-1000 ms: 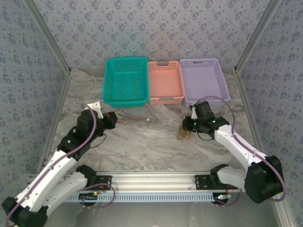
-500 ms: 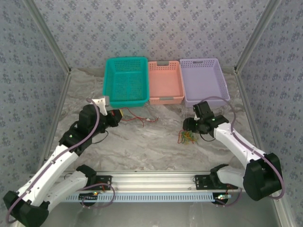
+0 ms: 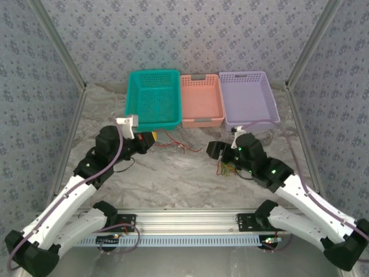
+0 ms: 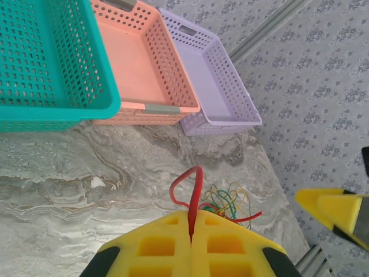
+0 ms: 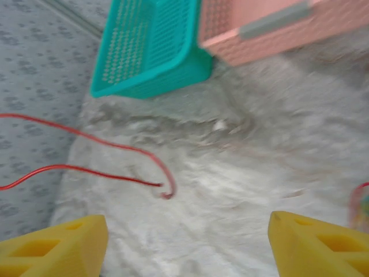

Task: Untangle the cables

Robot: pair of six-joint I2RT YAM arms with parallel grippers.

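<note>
While teal basket (image 3: 151, 124), pink basket (image 3: 202, 122), lilac basket (image 3: 242, 77) stand abreast, cables (image 4: 198, 190) outside

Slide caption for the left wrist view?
Left gripper shut on thin red cable before teal plastic basket, pink basket, lilac basket.

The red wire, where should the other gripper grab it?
Pinch the red wire near its loose hooked tip, coming in from the side at a slant. That tip hangs in the air above the table, apart from the wire pile, and the left gripper is shut on it farther along. In the right wrist view it sits between the open right gripper fingers.
</note>
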